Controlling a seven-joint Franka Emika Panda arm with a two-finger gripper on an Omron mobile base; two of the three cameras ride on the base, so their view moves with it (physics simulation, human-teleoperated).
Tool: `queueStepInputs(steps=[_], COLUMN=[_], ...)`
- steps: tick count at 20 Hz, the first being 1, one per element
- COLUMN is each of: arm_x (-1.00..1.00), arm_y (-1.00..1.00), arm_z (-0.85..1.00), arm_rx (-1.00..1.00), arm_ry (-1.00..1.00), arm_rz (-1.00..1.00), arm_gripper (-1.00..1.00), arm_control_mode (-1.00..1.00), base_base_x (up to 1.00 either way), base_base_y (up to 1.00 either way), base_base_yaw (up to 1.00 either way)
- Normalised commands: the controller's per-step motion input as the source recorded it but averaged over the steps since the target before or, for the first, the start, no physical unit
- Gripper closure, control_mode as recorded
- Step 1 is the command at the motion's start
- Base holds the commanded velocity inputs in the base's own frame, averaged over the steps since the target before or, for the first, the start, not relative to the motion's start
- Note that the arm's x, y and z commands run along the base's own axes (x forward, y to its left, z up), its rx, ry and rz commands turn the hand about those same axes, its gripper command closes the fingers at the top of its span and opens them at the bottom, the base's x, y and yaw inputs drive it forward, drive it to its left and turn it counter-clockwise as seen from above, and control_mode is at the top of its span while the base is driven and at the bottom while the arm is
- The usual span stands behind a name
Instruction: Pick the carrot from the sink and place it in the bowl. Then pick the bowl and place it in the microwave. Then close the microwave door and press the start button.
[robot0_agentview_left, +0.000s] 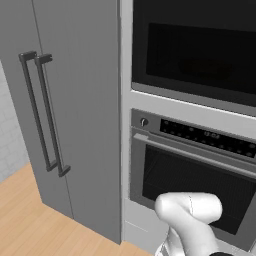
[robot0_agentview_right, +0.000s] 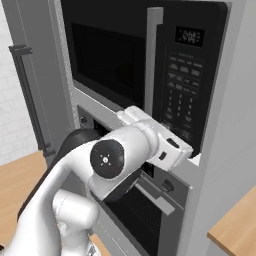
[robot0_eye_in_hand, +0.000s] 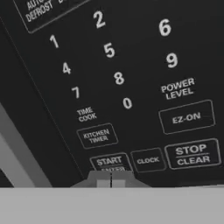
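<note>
Two-finger gripper (robot0_eye_in_hand: 111, 178): fingertips pressed together, empty, tips at the white-lettered START button (robot0_eye_in_hand: 109, 161) on the black keypad.
Built-in grey microwave (robot0_agentview_right: 187, 75): black control panel at right.
Broad black microwave door (robot0_agentview_right: 107, 57) with dark window: closed.
Larger oven (robot0_agentview_left: 195, 175) with black control strip: directly below.

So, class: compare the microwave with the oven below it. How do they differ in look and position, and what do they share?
The microwave sits above the oven. The microwave has a keypad of numbered buttons beside its door; the oven has a knob and a narrow control strip above its door. The microwave's handle runs upright; the oven's handle runs across. Both are built in, with dark window fronts.
</note>
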Motion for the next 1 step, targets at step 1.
queueStepInputs(steps=[1], arm_x=[-0.6], arm_y=[0.09], arm_z=[0.0], arm_rx=[0.01], arm_ry=[-0.13], arm_rz=[0.0], arm_gripper=[1.0], arm_control_mode=[-1.0], base_base_x=[0.0], base_base_y=[0.0], base_base_yaw=[0.0])
